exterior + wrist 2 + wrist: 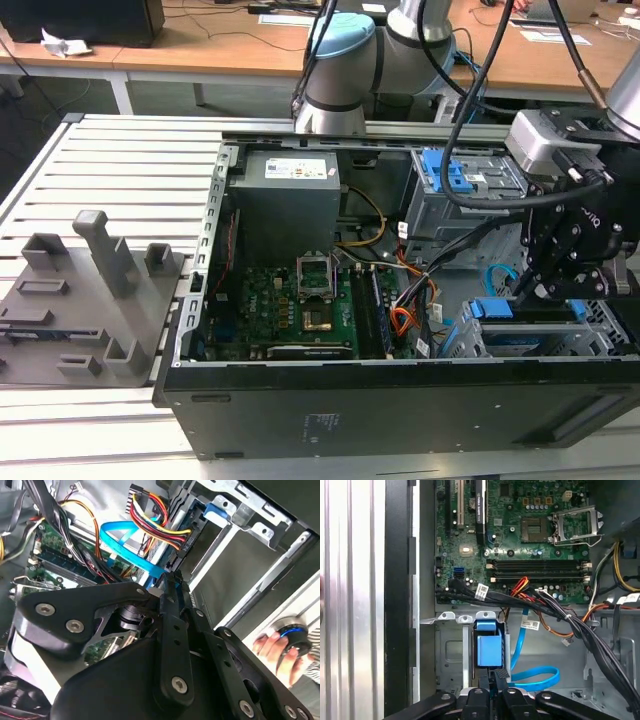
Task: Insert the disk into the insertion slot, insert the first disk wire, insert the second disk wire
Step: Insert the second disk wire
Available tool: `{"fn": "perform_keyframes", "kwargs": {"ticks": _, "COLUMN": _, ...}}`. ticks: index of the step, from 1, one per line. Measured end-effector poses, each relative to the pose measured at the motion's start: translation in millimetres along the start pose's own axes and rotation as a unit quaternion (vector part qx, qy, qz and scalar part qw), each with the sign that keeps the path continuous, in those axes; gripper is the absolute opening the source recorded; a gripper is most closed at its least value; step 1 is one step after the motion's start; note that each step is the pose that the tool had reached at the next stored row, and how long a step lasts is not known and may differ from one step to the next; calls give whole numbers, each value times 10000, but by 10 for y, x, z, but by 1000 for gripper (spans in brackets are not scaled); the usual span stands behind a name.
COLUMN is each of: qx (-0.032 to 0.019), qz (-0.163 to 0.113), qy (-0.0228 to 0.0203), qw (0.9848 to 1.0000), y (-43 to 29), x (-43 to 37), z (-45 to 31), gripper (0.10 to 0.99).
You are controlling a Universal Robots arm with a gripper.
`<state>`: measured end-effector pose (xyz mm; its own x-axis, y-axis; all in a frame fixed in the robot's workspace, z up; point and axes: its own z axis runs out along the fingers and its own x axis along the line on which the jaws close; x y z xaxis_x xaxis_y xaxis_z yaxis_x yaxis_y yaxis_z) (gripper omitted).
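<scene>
The disk (pixel 488 649) is sitting in the insertion slot (pixel 451 652) at the case's front corner, blue carrier showing, so that step looks done. The gripper (pixel 496 674) is pressing together on a plug at the disk's rear; the second disk wire (pixel 536 678) is looping just beside it, its end being the held plug.

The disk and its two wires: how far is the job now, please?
Done: the disk, in its blue frame, sits inside the grey cage. The multicoloured wire plug looks seated at the disk's back, though I cannot confirm it. In hand: the gripper appears closed on the end of the light-blue cable, beside the disk. Left: that cable does not look plugged in yet.
</scene>
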<state>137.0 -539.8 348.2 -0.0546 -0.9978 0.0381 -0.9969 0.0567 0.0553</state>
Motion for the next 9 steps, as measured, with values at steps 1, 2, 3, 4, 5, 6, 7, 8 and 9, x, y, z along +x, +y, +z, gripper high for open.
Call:
{"fn": "perform_keyframes", "kwargs": {"ticks": 1, "qx": -4, "qz": 107, "qy": -6, "qw": 9999, "y": 0, "x": 0, "z": 1, "gripper": 161}}
{"fn": "perform_keyframes", "kwargs": {"ticks": 2, "qx": -7, "qz": 195, "qy": -11, "qw": 9998, "y": 0, "x": 0, "z": 1, "gripper": 161}}
{"fn": "perform_keyframes", "kwargs": {"ticks": 3, "qx": -9, "qz": 249, "qy": -14, "qw": 9997, "y": 0, "x": 0, "z": 1, "gripper": 161}}
{"fn": "perform_keyframes", "kwargs": {"ticks": 4, "qx": -12, "qz": 318, "qy": -18, "qw": 9995, "y": 0, "x": 0, "z": 2, "gripper": 161}}
{"fn": "perform_keyframes", "kwargs": {"ticks": 5, "qx": -14, "qz": 375, "qy": -21, "qw": 9993, "y": 0, "x": 0, "z": 2, "gripper": 161}}
{"fn": "perform_keyframes", "kwargs": {"ticks": 6, "qx": -19, "qz": 487, "qy": -27, "qw": 9988, "y": 0, "x": 0, "z": 3, "gripper": 161}}
{"fn": "perform_keyframes", "kwargs": {"ticks": 7, "qx": -21, "qz": 557, "qy": -31, "qw": 9984, "y": -1, "x": 0, "z": 3, "gripper": 161}}
{"fn": "perform_keyframes", "kwargs": {"ticks": 8, "qx": -23, "qz": 597, "qy": -33, "qw": 9982, "y": -1, "x": 0, "z": 3, "gripper": 161}}
{"fn": "perform_keyframes", "kwargs": {"ticks": 9, "qx": -26, "qz": 670, "qy": -41, "qw": 9977, "y": -1, "x": 0, "z": 4, "gripper": 161}}
